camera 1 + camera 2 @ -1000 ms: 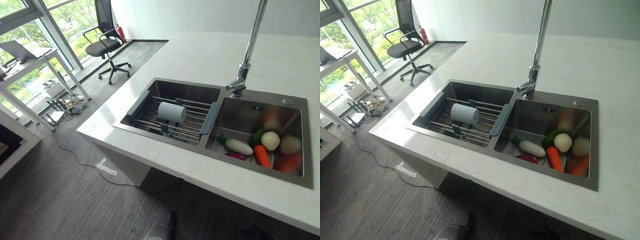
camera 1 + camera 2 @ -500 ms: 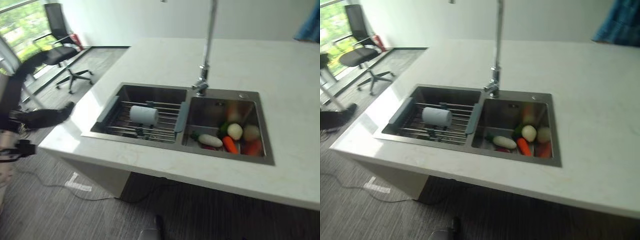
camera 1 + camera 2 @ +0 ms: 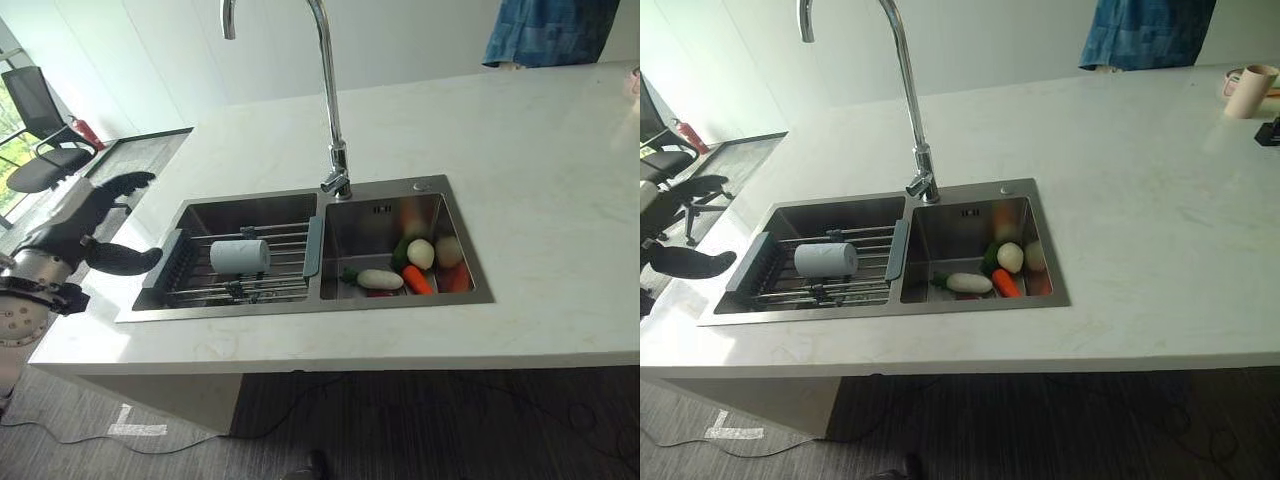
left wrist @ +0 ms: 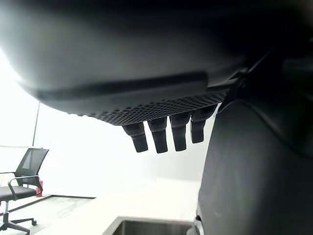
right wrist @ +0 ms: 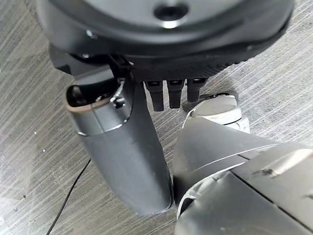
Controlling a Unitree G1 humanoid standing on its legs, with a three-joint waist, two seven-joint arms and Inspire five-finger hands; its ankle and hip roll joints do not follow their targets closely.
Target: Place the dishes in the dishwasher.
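A pale cylindrical cup lies on its side on the wire rack across the left basin of the steel sink. My left hand hovers over the counter's left end, just left of the rack. It is open, with its fingers spread and nothing in it. In the left wrist view its fingers point out straight. My right hand hangs low over the grey floor, open and holding nothing. A beige cup stands on the counter's far right.
The right basin holds vegetables: a white radish, a carrot, a pale round one and a green one. A tall curved faucet rises behind the sink. Blue cloth hangs at the back right. An office chair stands far left.
The camera has swung right, so the whole counter has shifted in view. My left hand has come up beside the sink's left end. The cup and vegetables lie as before.
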